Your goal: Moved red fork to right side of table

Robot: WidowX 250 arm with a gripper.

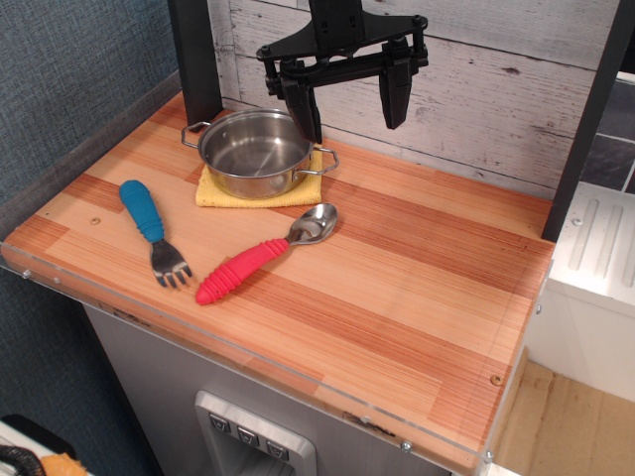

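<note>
Gripper (349, 104) hangs above the table's (417, 297) back edge, jaws spread wide, holding nothing. Red spoon (260, 255) lies diagonal at centre-left, metal head pointing up-right, near a yellow cloth (213, 193). Steel pot (256, 152) sits on that cloth. Blue-handled fork (154, 230) lies left of the red spoon, apart.

I am looking at a mock kitchen set up for robot testing. A striped wooden table (397, 288) with a clear plastic rim stands before a whitewashed plank backdrop (496, 89). Near its back left corner, a steel pot (256, 154) sits on a yellow cloth (223, 193). Black frame posts (193, 59) rise behind.
</note>
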